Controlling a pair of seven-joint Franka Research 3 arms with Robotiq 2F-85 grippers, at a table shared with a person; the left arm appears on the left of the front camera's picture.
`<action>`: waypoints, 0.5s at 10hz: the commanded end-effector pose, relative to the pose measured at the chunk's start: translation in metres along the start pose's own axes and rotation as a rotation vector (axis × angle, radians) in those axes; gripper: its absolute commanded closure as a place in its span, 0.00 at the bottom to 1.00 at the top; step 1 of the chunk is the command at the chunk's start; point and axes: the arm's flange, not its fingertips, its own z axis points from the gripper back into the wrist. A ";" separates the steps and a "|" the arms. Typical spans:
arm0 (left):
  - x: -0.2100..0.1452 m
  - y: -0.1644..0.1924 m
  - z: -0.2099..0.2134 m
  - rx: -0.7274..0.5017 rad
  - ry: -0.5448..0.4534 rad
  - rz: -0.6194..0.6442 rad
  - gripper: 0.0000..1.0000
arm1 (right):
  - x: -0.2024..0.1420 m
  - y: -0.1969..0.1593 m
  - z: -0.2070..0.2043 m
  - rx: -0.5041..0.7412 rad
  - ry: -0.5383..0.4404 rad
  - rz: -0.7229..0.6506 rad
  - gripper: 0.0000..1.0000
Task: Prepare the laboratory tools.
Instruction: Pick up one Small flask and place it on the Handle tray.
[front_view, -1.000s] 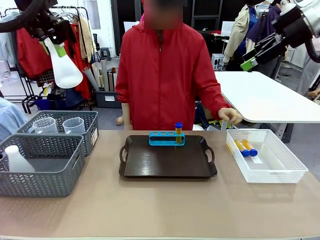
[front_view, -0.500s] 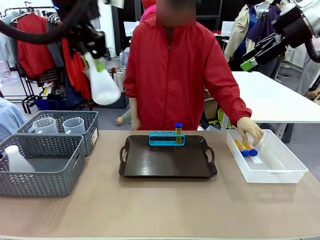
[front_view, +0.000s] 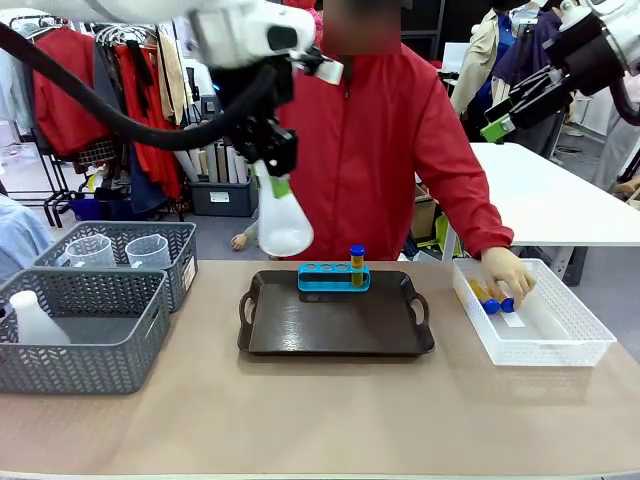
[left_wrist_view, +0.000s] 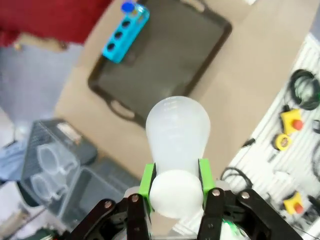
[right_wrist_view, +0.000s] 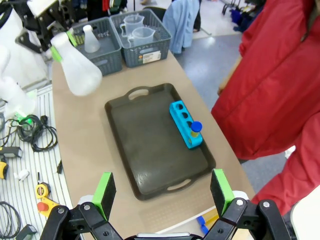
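My left gripper (front_view: 276, 168) is shut on the neck of a translucent white conical flask (front_view: 284, 222), which hangs in the air high above the front left corner of the dark tray (front_view: 335, 330). In the left wrist view the green pads (left_wrist_view: 147, 180) clamp the flask (left_wrist_view: 177, 131) neck. A blue rack (front_view: 333, 277) on the tray holds one orange tube with a blue cap (front_view: 357, 263). More tubes (front_view: 490, 297) lie in the white bin (front_view: 560, 345), where the person's hand (front_view: 508, 272) rests. My right gripper (right_wrist_view: 162, 192) hangs open high at the right.
Two grey baskets stand at the left: the near one (front_view: 80, 360) holds another flask (front_view: 35, 320), the far one (front_view: 180, 250) holds two clear beakers (front_view: 90, 250). The person in a red jacket stands behind the tray. Bare tabletop lies in front of the tray.
My left arm has swung the flask from the far upper left to the right and down, to above the tray's front left. The person's hand has moved into the white bin.
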 end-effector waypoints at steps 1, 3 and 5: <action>0.029 -0.003 -0.029 0.026 -0.042 -0.147 1.00 | 0.001 0.001 0.000 0.005 -0.010 -0.001 0.00; 0.058 -0.006 -0.068 0.048 -0.073 -0.234 1.00 | 0.001 0.001 0.000 0.005 -0.010 -0.001 0.00; 0.076 -0.008 -0.097 0.049 -0.056 -0.209 1.00 | 0.001 0.001 0.000 0.005 -0.010 -0.001 0.00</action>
